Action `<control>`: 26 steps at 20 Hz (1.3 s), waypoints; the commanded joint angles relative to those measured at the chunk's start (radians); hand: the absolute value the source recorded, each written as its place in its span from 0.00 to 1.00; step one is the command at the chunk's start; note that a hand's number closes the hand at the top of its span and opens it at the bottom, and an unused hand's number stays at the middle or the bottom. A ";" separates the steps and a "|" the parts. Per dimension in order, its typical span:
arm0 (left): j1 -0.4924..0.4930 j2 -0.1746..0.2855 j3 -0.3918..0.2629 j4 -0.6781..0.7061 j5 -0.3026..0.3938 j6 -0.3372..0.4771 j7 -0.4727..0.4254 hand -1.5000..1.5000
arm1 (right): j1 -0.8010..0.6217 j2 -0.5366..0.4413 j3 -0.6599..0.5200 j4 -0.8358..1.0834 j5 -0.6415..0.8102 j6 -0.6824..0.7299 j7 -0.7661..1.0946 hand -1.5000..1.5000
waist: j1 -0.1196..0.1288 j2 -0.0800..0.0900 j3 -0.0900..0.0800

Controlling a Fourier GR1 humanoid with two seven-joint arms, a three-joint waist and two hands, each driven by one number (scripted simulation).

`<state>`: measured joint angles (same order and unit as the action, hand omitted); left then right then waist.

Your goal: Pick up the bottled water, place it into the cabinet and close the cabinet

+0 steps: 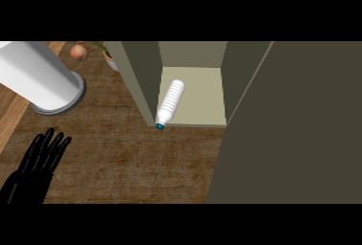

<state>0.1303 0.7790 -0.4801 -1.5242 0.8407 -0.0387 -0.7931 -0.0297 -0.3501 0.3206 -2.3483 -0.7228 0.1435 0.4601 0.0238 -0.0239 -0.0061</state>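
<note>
Bottled water (pixel 170 101) lies inside the cabinet (pixel 201 95), teal cap (pixel 160 126) outward; left hand (pixel 35 167) rests open, fingers straight.

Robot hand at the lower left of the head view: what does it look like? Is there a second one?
The robot hand is plain black all over, shaped much like a human hand in a glove, with long slim fingers. No cables, markings or sleeve show on it, and its forearm is cut off by the view's edge. No second one is in view.
</note>
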 commanded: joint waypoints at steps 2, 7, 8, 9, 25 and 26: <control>0.071 0.084 0.043 -0.069 0.038 -0.046 0.001 0.00 | -0.138 0.023 0.149 -0.105 0.262 -0.130 0.060 1.00 | 0.012 -0.003 -0.001; 0.061 0.103 0.062 -0.118 0.052 -0.012 0.049 0.00 | -0.342 0.167 0.325 0.043 0.392 -0.287 0.074 1.00 | 0.006 0.000 -0.002; 0.089 0.137 0.081 -0.156 0.067 -0.028 0.046 0.00 | -0.377 0.188 0.346 0.061 0.435 -0.326 0.105 1.00 | 0.016 -0.002 -0.001; 0.108 0.136 0.079 -0.159 0.070 -0.044 0.036 0.00 | -0.413 0.235 0.398 0.097 0.474 -0.358 0.121 1.00 | 0.020 -0.001 -0.001; 0.217 0.211 0.211 -0.282 0.118 -0.089 0.069 0.00 | -1.035 0.350 0.322 0.703 0.133 -0.738 -0.049 1.00 | 0.040 0.028 0.005; 0.239 0.272 0.269 -0.314 0.173 -0.108 0.101 0.00 | -1.037 0.350 0.362 0.707 0.122 -0.707 -0.043 1.00 | 0.042 0.025 0.006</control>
<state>0.3231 1.0037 -0.2704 -1.7970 0.9746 -0.1238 -0.7126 -0.9587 -0.0043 0.7078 -1.7457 -0.4929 -0.6118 0.4424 0.0618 0.0003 -0.0012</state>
